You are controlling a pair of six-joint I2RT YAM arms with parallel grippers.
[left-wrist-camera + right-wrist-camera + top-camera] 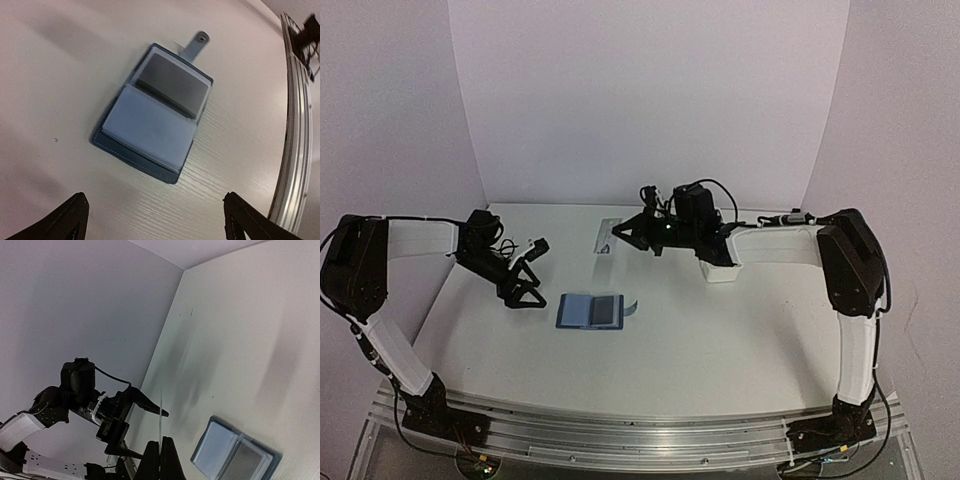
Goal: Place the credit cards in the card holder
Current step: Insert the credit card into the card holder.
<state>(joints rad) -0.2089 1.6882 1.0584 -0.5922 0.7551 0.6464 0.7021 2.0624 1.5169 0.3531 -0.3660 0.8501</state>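
Top external, just below centre: card holder [590, 311] spread open and flat, long axis left to right, dark credit card [172, 92] in its right-hand sleeve. Just left of it and nearest, left gripper [524, 296] gaping wide, empty. Farther off, up toward frame centre, right gripper [619, 238] pinched shut on what looks like a second card [606, 240].
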